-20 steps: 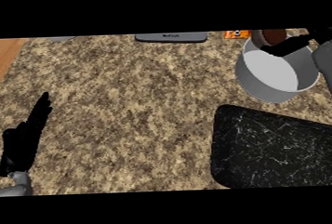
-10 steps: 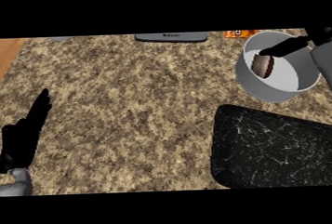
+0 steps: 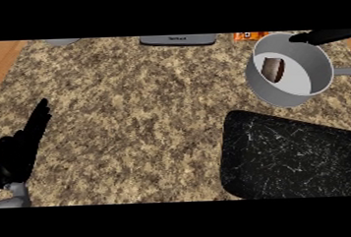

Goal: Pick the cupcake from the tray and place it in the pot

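Cupcake lies inside pot; right robot hand released at its rim.

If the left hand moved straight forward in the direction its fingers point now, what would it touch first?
The left hand points up and slightly right across the bare counter. The way looks free until the grey object at the far edge, though its height above the counter is unclear.

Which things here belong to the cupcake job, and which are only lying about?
Belong to the job:
- cupcake, inside the pot
- pot
- tray, dark, nothing on it
- right hand, at the pot's far rim

Lying about:
- grey appliance at the far edge
- orange item
- left hand, resting open
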Motion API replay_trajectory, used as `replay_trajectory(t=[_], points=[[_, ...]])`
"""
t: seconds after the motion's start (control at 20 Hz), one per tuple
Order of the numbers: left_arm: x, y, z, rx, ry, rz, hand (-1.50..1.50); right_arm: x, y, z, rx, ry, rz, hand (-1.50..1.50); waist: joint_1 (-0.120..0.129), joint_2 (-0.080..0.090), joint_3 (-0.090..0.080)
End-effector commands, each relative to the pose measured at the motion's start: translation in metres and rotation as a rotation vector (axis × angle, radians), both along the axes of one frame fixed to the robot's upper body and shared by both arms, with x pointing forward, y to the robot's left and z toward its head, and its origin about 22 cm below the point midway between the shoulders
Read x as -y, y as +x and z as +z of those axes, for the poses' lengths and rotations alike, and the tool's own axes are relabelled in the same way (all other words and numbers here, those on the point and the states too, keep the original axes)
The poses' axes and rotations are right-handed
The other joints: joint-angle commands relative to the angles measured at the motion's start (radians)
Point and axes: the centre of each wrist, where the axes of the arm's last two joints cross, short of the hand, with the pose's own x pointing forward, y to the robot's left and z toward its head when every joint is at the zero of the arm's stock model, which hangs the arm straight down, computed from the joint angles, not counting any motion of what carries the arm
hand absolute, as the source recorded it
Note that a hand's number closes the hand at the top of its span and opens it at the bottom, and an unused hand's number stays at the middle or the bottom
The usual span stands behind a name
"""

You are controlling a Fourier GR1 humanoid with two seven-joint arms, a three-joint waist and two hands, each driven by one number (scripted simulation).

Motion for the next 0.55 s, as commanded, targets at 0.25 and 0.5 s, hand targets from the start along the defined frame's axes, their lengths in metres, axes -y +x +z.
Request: replay_trajectory(t=[0.25, 0.5], points=[[-0.005, 0.0, -0.002, 0.001, 0.01, 0.024, 0.0, 0.077, -0.036, 0.004, -0.068, 0.137, 0.083, -1.5, -0.013, -0.003, 0.0], [0.005, -0.006, 0.001, 0.024, 0.002, 0.009, 0.0, 0.114, -0.065, -0.015, -0.055, 0.175, 0.062, -1.5, -0.008, -0.001, 0.001]])
